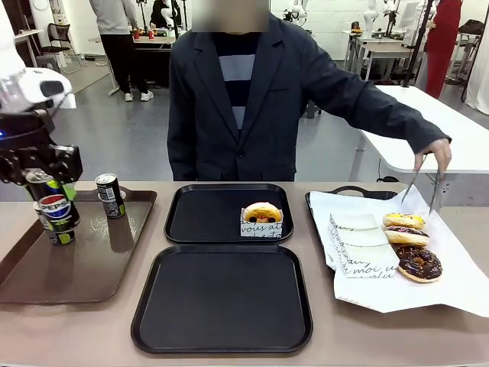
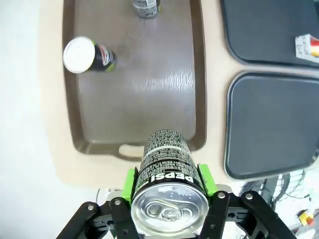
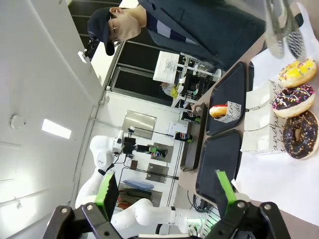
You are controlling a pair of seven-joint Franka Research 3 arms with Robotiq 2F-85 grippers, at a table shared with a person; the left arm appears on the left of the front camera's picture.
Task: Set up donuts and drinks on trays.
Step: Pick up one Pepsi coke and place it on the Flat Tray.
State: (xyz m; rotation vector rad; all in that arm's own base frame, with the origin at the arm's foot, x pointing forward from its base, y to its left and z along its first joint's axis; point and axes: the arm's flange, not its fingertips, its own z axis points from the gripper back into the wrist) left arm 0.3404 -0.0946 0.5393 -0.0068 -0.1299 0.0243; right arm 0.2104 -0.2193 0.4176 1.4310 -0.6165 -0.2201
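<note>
Over the brown tray, the left end effector clamps a Pepsi can upright between its pads.

boxed donut on far tray (can held)

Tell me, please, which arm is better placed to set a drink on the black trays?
Left. The left gripper is shut on a Pepsi can over the brown tray, beside the near black tray. The right gripper is open and holds nothing.
</note>
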